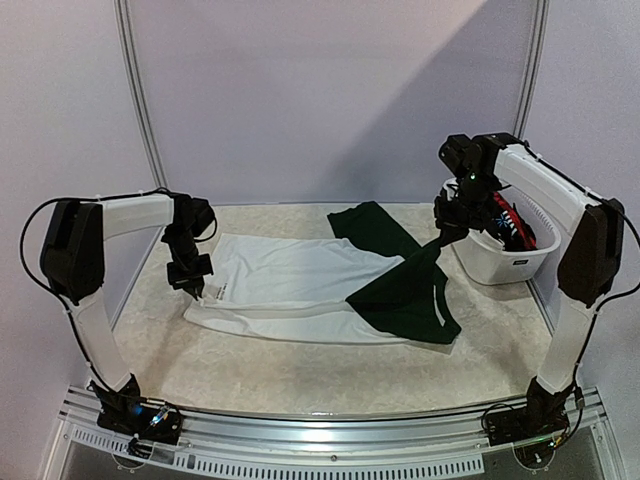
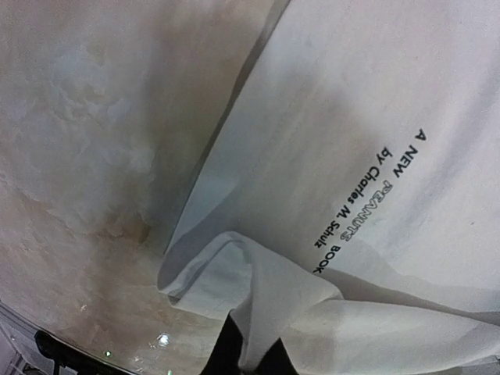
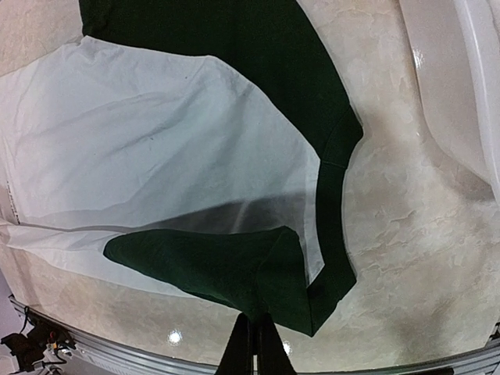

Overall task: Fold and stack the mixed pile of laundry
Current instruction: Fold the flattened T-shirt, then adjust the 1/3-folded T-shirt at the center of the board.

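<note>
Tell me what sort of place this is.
Probably a robot lab test booth, not a home: plain partition walls, two arms bolted to a metal rail, a white T-shirt with dark green sleeves.

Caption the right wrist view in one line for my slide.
Right gripper pinches a raised corner of the white T-shirt's dark green sleeve, folded over its body on the marbled table, white tub alongside.

A white cotton T-shirt (image 1: 290, 285) lies spread flat on the pale marbled tabletop (image 1: 300, 370), and the left gripper (image 1: 194, 288) is down at its left edge, touching the cloth. The right gripper (image 1: 446, 237) hangs above the table's right side with a corner of the shirt's dark green sleeve drawn up taut to its fingertips, the rest lying over the shirt's right end. Just right of it stands a white plastic tub (image 1: 500, 268) holding red and dark clothing (image 1: 512, 222).
</note>
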Motion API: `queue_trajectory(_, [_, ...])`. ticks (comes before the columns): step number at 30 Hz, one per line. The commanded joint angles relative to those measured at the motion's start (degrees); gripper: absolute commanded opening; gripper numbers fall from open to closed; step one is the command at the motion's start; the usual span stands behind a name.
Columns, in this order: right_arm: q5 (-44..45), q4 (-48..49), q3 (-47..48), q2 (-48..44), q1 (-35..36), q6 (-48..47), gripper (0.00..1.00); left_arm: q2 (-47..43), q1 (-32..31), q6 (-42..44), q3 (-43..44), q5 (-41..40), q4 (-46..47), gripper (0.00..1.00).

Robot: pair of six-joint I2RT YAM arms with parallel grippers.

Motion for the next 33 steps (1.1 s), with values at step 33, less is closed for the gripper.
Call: queue_trajectory(33, [2.4,7.8,9.8,14.5,-2.1,2.4,0.00,-5.5,5.5,-11.4,-1.9,-8.1,2.0,0.36])
